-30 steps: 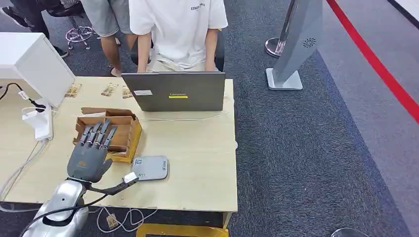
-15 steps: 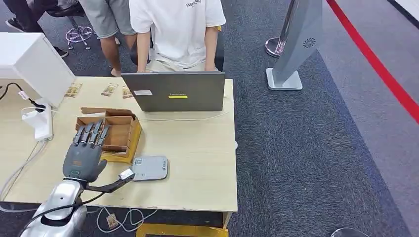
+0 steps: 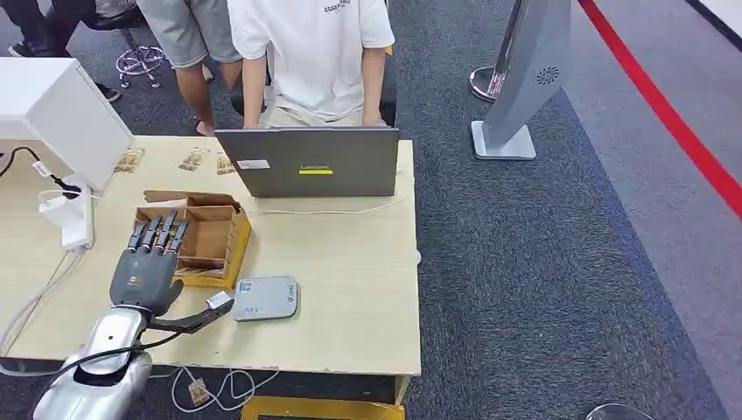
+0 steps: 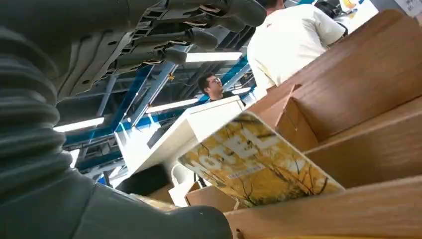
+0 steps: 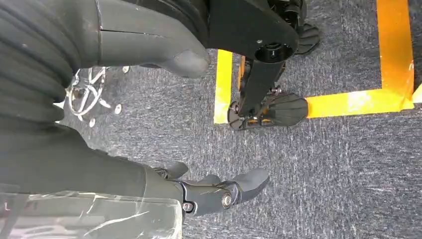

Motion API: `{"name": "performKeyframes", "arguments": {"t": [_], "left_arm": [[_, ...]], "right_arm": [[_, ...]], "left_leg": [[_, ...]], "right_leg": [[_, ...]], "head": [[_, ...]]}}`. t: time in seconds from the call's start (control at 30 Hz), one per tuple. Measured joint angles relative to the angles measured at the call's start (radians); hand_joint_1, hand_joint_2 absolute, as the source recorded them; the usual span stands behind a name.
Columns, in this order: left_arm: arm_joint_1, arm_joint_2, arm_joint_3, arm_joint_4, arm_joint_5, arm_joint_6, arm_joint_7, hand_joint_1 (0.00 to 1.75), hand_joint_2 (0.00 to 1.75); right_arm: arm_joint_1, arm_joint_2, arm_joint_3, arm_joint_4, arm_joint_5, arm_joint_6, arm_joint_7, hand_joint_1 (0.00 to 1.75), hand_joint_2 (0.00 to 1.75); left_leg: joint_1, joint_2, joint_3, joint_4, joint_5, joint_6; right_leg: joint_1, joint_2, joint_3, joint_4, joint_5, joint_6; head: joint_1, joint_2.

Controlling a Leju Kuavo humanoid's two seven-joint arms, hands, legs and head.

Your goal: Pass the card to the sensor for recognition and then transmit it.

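A yellow card (image 4: 259,162) with printed lettering is standing tilted in a slot of the cardboard box (image 3: 203,236) — in the left wrist view it is leaning against one of the brown dividers, apart from the fingers above it. The box is sitting on the wooden table (image 3: 350,262), toward the robot's left side. Just beside the box's near corner, the grey card sensor (image 3: 265,298) is lying flat on the tabletop.

The left hand (image 3: 146,267) is hovering over the near edge of the box, fingers (image 3: 156,233) extended and slightly spread, thumb (image 3: 199,317) sticking out sideways toward the sensor; it is holding nothing. The right hand (image 5: 164,149) is hanging low over the dark carpet, fingers loosely apart and gripping nothing.

Farther back on the table a grey laptop (image 3: 308,162) is standing open with its lid facing the robot, and a person in a white shirt (image 3: 306,52) is sitting behind it. A white box-shaped unit (image 3: 61,109) is occupying the table's far left corner — a white power strip (image 3: 70,210) lying near it.
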Motion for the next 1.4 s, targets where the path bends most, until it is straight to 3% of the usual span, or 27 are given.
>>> {"name": "performKeyframes", "arguments": {"t": [0.83,1.1,1.4], "left_arm": [[-0.038,-0.014,-0.003,0.064,0.0,0.017,-0.019,0.0,1.75],[-0.035,-0.018,-0.003,0.063,0.0,0.077,-0.089,0.0,1.75],[-0.022,-0.018,-0.003,0.051,0.0,0.082,-0.113,0.0,1.75]], "right_arm": [[-0.008,0.0,0.0,-0.003,0.009,0.003,0.003,0.0,1.75],[-0.01,0.0,0.001,-0.003,0.011,0.005,0.003,0.0,1.75],[-0.012,0.0,0.001,-0.003,0.012,0.005,0.002,0.0,1.75]], "left_leg": [[0.0,0.0,0.0,0.0,0.0,0.0],[0.0,0.0,0.0,0.0,0.0,0.0],[0.0,0.0,0.0,0.0,0.0,0.0]], "right_leg": [[0.0,0.0,0.0,0.0,0.0,0.0],[0.0,0.0,0.0,0.0,0.0,0.0],[0.0,0.0,0.0,0.0,0.0,0.0]], "head": [[0.0,0.0],[0.0,0.0],[0.0,0.0]]}}
